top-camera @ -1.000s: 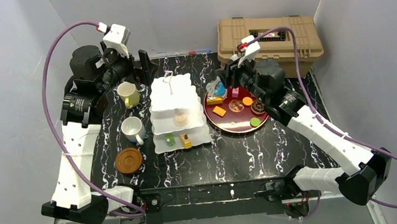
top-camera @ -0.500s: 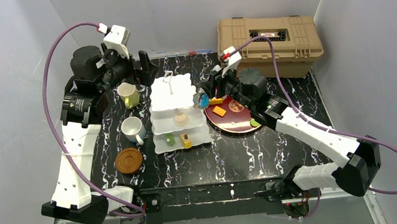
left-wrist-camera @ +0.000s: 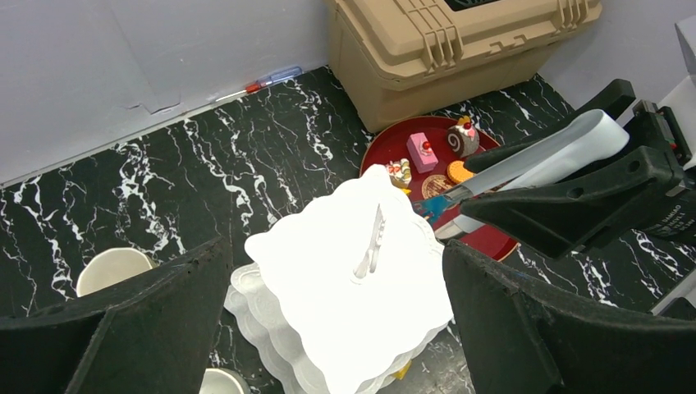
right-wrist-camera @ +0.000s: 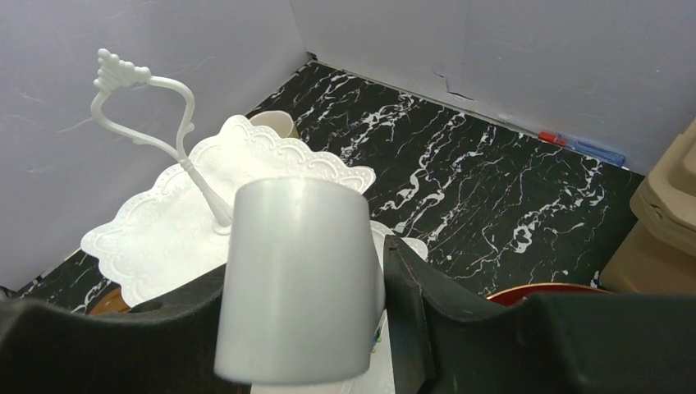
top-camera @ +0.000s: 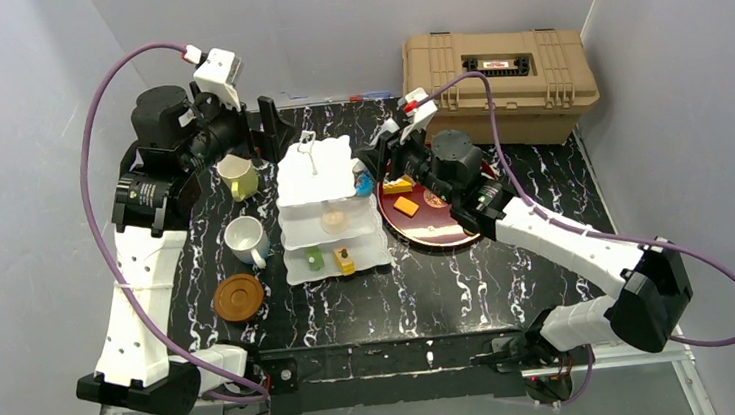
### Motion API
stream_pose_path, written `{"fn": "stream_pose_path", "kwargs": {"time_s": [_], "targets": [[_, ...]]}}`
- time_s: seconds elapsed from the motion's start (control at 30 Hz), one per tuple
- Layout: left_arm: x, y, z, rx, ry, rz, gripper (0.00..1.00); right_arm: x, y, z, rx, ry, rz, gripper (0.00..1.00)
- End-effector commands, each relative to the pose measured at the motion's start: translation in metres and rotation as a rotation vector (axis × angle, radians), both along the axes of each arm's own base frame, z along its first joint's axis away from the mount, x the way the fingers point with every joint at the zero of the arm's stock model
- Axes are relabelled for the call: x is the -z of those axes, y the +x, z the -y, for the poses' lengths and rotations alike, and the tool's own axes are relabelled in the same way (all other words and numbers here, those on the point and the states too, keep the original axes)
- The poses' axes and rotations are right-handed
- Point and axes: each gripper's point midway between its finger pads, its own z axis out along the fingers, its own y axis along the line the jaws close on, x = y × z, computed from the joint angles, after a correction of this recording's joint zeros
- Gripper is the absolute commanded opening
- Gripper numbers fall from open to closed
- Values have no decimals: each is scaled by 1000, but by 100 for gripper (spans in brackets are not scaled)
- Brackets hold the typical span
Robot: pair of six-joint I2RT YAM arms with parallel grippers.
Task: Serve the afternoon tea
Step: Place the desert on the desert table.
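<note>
The white three-tier cake stand (top-camera: pixel 317 187) stands mid-table, with a beige pastry (top-camera: pixel 335 220) on its middle tier and a green one (top-camera: pixel 316 259) and a yellow one (top-camera: pixel 345 261) on the bottom tier. My right gripper (top-camera: pixel 390 160) is shut on silver tongs (left-wrist-camera: pixel 542 156), whose tips pinch a blue pastry (top-camera: pixel 365 183) at the stand's right edge. My left gripper (top-camera: pixel 261 126) hangs open behind the stand, near the pale yellow-green mug (top-camera: pixel 236 174). The white mug (top-camera: pixel 244 238) and brown coasters (top-camera: pixel 238 296) sit left of the stand.
A dark red round tray (top-camera: pixel 441 229) with an orange pastry (top-camera: pixel 405 205) and others lies right of the stand, partly under the right arm. The tan ribbed case (top-camera: pixel 498 76) stands at the back right. Grey walls close in three sides.
My right arm has swung left from over the red tray to the stand's right edge, carrying the blue pastry in the tongs. The left arm has stayed put.
</note>
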Motion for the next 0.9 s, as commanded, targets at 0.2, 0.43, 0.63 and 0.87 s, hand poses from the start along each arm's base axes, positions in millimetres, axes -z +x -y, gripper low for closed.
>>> {"fn": "stream_pose_path", "kwargs": {"time_s": [0.2, 0.43, 0.63, 0.87], "targets": [[-11, -9, 0, 13, -14, 15, 98, -24, 3, -10, -4, 103, 86, 25], [-9, -10, 1, 21, -16, 14, 98, -24, 2, -9, -8, 116, 95, 26], [-8, -9, 3, 25, -24, 6, 98, -15, -1, -7, -11, 117, 83, 32], [-11, -11, 2, 26, -28, 17, 98, -9, -4, -4, -7, 125, 79, 45]]}}
